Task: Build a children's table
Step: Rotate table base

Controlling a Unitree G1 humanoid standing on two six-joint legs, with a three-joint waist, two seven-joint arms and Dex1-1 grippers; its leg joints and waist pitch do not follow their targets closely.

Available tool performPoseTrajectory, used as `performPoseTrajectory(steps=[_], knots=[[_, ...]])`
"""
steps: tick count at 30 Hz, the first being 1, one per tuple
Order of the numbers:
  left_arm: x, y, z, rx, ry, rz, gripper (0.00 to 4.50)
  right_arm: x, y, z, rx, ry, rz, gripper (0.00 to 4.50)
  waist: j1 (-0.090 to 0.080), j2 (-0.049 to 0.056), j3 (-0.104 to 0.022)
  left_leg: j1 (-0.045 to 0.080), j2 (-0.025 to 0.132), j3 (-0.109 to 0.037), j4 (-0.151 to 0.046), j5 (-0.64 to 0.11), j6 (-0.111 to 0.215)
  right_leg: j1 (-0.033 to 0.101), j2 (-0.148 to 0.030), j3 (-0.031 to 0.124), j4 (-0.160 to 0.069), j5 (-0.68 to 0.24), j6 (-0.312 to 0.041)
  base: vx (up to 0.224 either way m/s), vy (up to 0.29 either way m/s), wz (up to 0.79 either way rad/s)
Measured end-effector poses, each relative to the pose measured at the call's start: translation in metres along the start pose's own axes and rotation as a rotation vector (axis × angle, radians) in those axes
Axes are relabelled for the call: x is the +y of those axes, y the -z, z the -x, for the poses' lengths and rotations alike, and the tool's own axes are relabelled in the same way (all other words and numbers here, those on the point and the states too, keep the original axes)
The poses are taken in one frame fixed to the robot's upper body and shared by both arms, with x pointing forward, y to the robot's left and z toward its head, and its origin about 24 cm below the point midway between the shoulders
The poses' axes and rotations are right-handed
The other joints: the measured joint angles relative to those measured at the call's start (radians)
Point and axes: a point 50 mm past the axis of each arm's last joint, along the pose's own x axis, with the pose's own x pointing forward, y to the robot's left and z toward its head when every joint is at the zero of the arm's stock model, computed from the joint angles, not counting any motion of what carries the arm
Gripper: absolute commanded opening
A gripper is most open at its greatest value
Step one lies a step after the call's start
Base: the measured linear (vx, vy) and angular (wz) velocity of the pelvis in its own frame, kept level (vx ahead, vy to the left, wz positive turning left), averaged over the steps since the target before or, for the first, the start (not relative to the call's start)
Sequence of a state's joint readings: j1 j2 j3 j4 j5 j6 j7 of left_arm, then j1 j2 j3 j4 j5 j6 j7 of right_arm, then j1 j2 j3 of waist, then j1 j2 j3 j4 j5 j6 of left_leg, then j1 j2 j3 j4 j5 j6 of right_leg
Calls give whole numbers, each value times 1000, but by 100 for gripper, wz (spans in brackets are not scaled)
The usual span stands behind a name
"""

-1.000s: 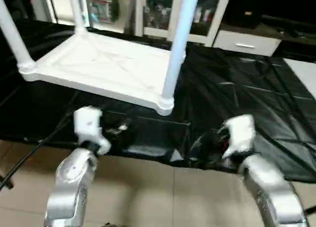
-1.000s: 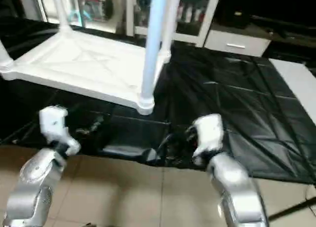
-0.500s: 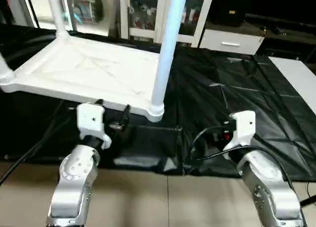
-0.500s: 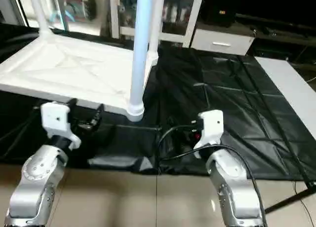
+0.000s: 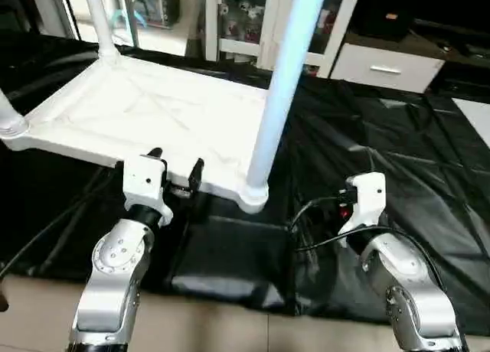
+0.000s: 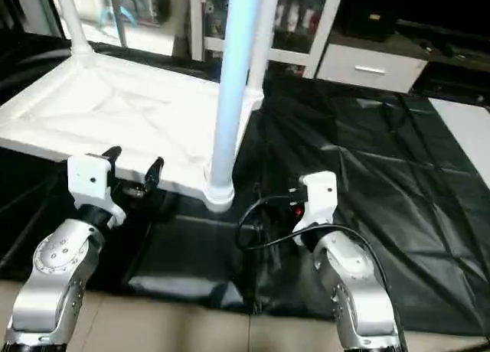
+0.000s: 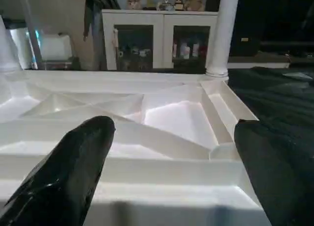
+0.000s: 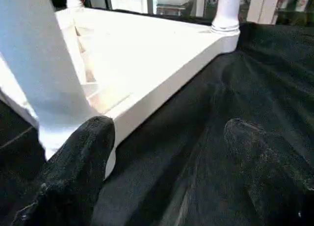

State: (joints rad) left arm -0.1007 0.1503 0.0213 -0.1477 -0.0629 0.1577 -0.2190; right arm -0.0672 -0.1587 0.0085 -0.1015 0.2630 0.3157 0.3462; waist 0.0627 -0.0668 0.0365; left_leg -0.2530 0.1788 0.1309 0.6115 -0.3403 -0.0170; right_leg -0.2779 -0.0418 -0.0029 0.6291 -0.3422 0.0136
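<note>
Children's table [image 5: 145, 111] lies upside down on black sheet [image 5: 383, 138], legs up in the corner sockets. My left pincer [image 5: 174, 171] is wide open, empty, at the near rim; right pincer [image 8: 162, 152] is open, empty, beside the near leg [image 5: 279, 84]. To flip it, I'd grip rim and leg squarely, then lift evenly.

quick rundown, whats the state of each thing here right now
table top: upside down on the black sheet, ribbed side up
legs: upright in the corner sockets
left gripper: open, empty, at the top's near edge
right gripper: open, empty, over the sheet
black sheet: spread out, wrinkled
</note>
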Motion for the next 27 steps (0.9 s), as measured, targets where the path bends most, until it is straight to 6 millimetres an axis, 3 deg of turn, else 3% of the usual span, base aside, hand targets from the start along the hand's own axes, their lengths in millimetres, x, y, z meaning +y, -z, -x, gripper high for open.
performPoseTrajectory(steps=[1, 2, 3, 4, 5, 6, 7, 8, 9, 10, 11, 12, 13, 14, 15, 16, 17, 18, 19, 20, 22, 23, 24, 27], knots=[[-1, -1, -1, -3, 7, 0, 446, -1, 1, 1, 3, 5, -1, 391, 3, 2, 0, -1, 0, -8, 10, -8, 15, 11, 6, 19, -1, -7, 2, 106, 12, 24], [-2, -2, -2, -8, 13, -1, 446, -1, 2, 2, 6, 7, -3, 391, 8, 3, -1, 1, 0, -16, 15, -11, 14, 19, 18, 28, 0, -13, 0, 98, 2, 33], [-1, -3, -2, -10, 14, -3, 446, 0, 2, 1, 4, 5, -4, 391, 9, 5, -2, 18, 3, -31, 5, -22, -10, 10, 22, 25, 20, -19, -2, 98, -49, 17], [1, -2, -1, -5, 8, -7, 446, 3, 1, -1, -3, -5, -8, 391, 10, 5, -2, 25, 5, -41, 0, -24, -39, -8, 14, 12, 50, -25, -11, 98, -49, 17], [7, 0, 2, 5, -11, -16, 446, 8, -1, -4, -15, -23, -14, 391, 0, -4, -7, 32, -10, -60, -5, -26, -51, -51, -14, -13, 117, -26, -11, 53, -103, -15], [12, 2, 3, 19, -25, -25, 446, 11, -1, -5, -20, -33, -16, 391, -10, -18, -15, 43, -36, -80, -8, -39, -53, -98, -36, -21, 133, -20, -13, -59, -98, -37], [10, 2, 2, 16, -22, -18, 446, 8, 0, -3, -16, -20, -12, 391, -19, -29, -17, 38, -54, -79, 15, -52, -36, -99, -46, -7, 123, -23, 8, -59, -98, -37], [2, 2, -3, 12, 2, 1, 446, 0, 6, 4, 4, 18, -12, 391, -19, -23, -13, 17, -58, -75, 82, -61, 34, -75, -36, 13, 121, -38, 3, 0, 0, 0], [-14, 2, -6, 7, 60, 25, 446, -12, 15, 12, 46, 70, -18, 391, -10, -18, -10, -31, -72, -66, 187, -49, 73, -39, -25, 39, 94, -39, 1, 104, 71, 29], [-18, 2, -6, 8, 77, 25, 446, -16, 16, 13, 51, 88, -23, 391, -1, -22, -8, -69, -87, -59, 221, -39, 56, -12, -20, 49, 66, -30, -1, 104, 71, 29], [-16, 0, -6, 1, 73, 17, 446, -15, 12, 12, 31, 83, -25, 391, 14, -2, -6, -96, -92, -53, 203, -26, 15, 13, -8, 56, 42, -25, -5, 91, 70, -6], [-10, -2, -5, -6, 55, 5, 446, -11, 3, 8, -5, 63, -26, 391, 34, 26, -3, -110, -73, -56, 100, 11, -55, 35, 34, 68, 23, -20, -7, 82, 58, -44], [-5, -3, -4, -11, 40, -5, 446, -7, -3, 4, -33, 45, -31, 391, 40, 62, -2, -111, -47, -63, 57, 85, -51, 46, 66, 60, 20, -22, -6, 82, 58, -44], [4, -1, 0, 0, 15, -21, 446, 5, -1, -1, -41, 7, -60, 391, 39, 55, 0, -101, -41, -55, 66, 68, -36, 35, 53, 38, 50, -36, -14, 100, 44, -63], [12, 2, 1, 15, -14, -23, 446, 13, -1, -3, -43, -26, -74, 391, 33, 37, -1, -90, -41, -41, 61, 57, -29, 0, 27, -5, 109, -40, -19, 117, 23, -46], [11, 4, 2, 23, -14, -10, 446, 12, 1, -1, -38, -24, -77, 391, 26, 36, -2, -79, -40, -45, 55, 52, -27, -20, 16, -34, 133, -37, -12, 117, 23, -46], [8, 5, 1, 21, -6, 3, 446, 9, 2, 1, -31, -16, -74, 391, 16, 36, -2, -69, -41, -48, 51, 52, -18, -39, 12, -45, 132, -30, -5, 119, 8, -20], [7, 4, 1, 15, 9, 19, 446, 7, 2, 2, -26, -14, -65, 391, -5, 26, -7, -62, -49, -44, 46, 49, -16, -68, -3, -51, 116, -10, 1, 104, -12, -5], [6, 4, 1, 13, 22, 25, 446, 6, 2, 3, -25, -12, -59, 391, -18, 11, -12, -61, -62, -37, 46, 47, -12, -95, -21, -42, 83, 20, -4, 104, -12, -5], [7, 3, 2, 9, 45, 34, 446, 5, 2, 4, -26, -12, -54, 391, -27, -14, -20, -66, -76, -30, 51, 42, -9, -101, -37, -27, 65, 76, 9, 78, -76, 5], [0, 7, 5, 9, 130, 79, 446, -2, 6, 11, -8, 12, -45, 391, -26, -11, -20, -77, -78, -41, 53, 48, 23, -103, -29, -16, 65, 72, 6, 89, -94, -3], [1, 8, 6, 11, 149, 87, 446, -3, 7, 12, -2, 13, -45, 391, -24, -8, -20, -82, -73, -44, 36, 64, 4, -104, -22, -18, 63, 74, 4, 91, -83, -12], [9, 10, 9, 14, 158, 86, 446, -3, 7, 12, -2, 10, -43, 391, -22, -4, -20, -84, -62, -46, 25, 76, -45, -104, -12, -21, 58, 76, -1, 42, -68, -8], [38, 14, 16, 49, 152, 52, 446, 3, 4, 12, -5, -52, -22, 391, -23, 6, -14, -95, -42, -48, 20, 84, -61, -98, 1, -36, 24, 98, -14, 14, -23, -3]])
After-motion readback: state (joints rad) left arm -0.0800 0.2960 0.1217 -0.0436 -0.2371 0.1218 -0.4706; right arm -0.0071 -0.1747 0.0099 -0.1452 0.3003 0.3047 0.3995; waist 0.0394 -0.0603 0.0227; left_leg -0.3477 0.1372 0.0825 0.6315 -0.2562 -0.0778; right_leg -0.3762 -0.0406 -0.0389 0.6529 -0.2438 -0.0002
